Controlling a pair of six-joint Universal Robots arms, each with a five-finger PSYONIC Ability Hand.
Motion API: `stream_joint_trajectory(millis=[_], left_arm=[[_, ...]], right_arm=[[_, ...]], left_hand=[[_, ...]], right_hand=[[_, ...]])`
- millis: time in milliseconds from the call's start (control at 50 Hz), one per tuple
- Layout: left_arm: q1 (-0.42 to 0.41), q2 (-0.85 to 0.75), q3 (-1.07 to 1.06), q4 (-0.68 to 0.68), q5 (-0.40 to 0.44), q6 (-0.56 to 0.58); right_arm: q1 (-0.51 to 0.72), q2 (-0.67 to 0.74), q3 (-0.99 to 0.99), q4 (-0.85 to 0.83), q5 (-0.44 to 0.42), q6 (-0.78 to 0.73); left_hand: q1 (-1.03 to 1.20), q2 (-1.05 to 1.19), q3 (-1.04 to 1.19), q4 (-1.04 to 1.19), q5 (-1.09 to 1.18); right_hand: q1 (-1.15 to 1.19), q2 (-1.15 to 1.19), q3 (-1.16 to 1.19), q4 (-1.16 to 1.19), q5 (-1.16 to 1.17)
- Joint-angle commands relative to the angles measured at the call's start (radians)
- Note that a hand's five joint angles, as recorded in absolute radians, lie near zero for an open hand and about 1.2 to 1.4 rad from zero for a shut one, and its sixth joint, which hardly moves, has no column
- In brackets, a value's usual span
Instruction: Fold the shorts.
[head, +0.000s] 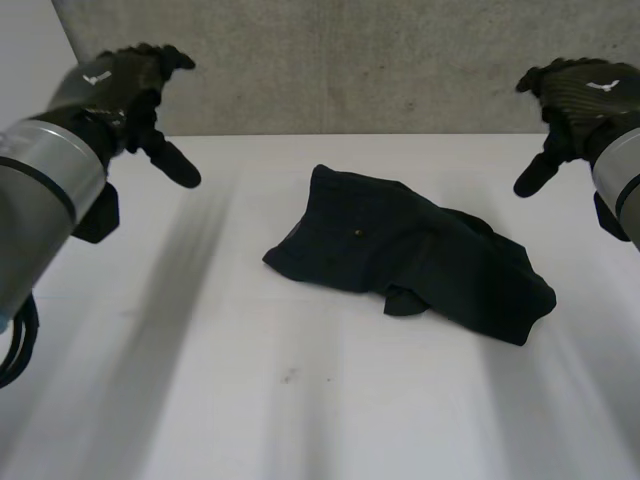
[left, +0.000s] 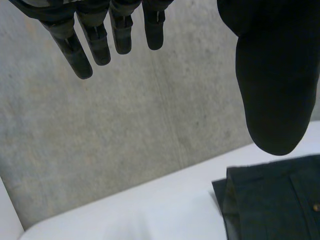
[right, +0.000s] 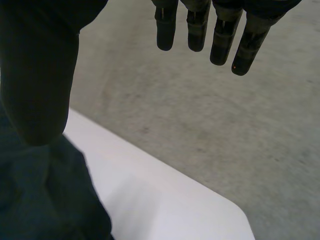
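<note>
Dark navy shorts lie crumpled in the middle of the white table, partly doubled over, with a small button showing. My left hand hovers high at the far left, well clear of the cloth, fingers straight and open. My right hand hovers at the far right, likewise open and holding nothing. In the left wrist view the fingers and thumb are spread above a corner of the shorts. Beyond the thumb in the right wrist view lies an edge of the shorts, with the fingers straight.
A grey concrete wall stands behind the table's far edge. Bare white table surface surrounds the shorts on every side, widest toward the front.
</note>
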Motion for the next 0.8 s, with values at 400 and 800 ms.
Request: stream_joint_trajectory(millis=[400,800], left_arm=[[-0.008,-0.708,0.247,0.265,0.25,0.207],[-0.008,-0.851,0.379,0.2,0.281,0.212]], right_arm=[[-0.007,0.071,0.251,-0.058,-0.175,-0.229],[-0.01,0.079,0.3,-0.134,-0.172,-0.231]], left_hand=[[0.208,0.209,0.204,0.207,0.195],[0.766,0.766,0.761,0.764,0.752]], right_hand=[[-0.03,-0.054,-0.031,-0.06,-0.069],[-0.03,-0.054,-0.031,-0.06,-0.069]])
